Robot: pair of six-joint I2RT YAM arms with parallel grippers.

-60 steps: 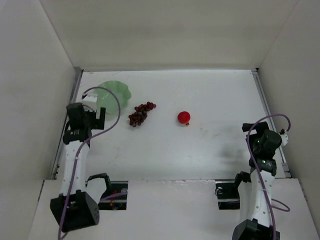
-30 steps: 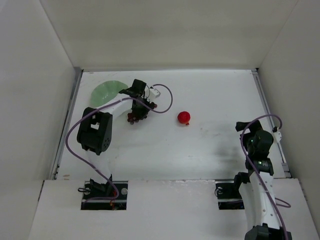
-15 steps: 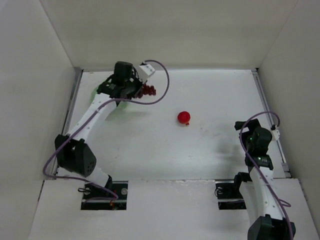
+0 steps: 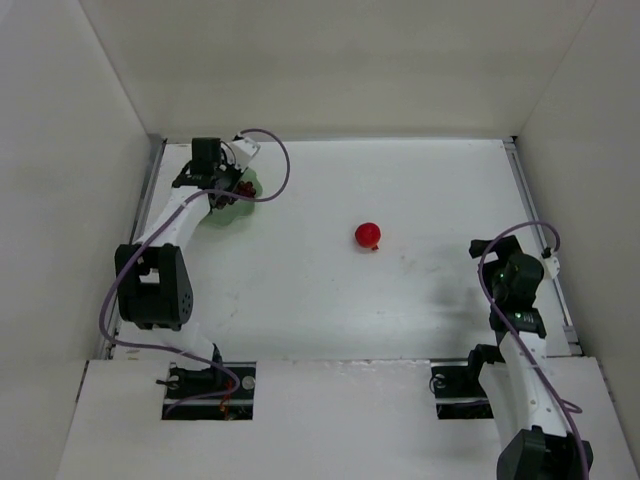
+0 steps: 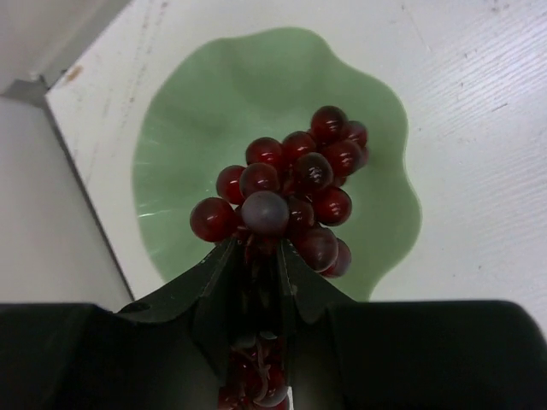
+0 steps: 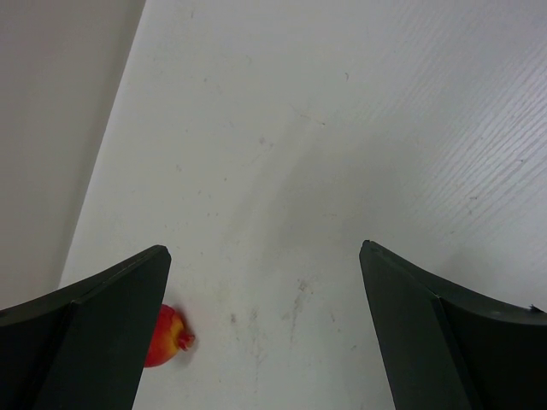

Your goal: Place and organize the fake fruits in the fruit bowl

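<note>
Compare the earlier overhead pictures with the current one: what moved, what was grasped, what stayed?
The left gripper closed on the grapes, lifted them off the table and carried them far-left over the fruit bowl. The red fruit and bowl stayed put; the right gripper, open, barely shifted.

Bright, even, diffuse light fills all 3 views; shadows on the white desk (image 4: 300, 290) are faint and soft. Small highlights glint on the grapes (image 5: 291, 196). The right wrist's fingers (image 6: 94, 316) look dark and featureless.

My gripper (image 5: 256, 256) pinches the grapes (image 5: 295, 192) at their near end — the bunch lies over the middle of the green bowl (image 5: 197, 111).
</note>
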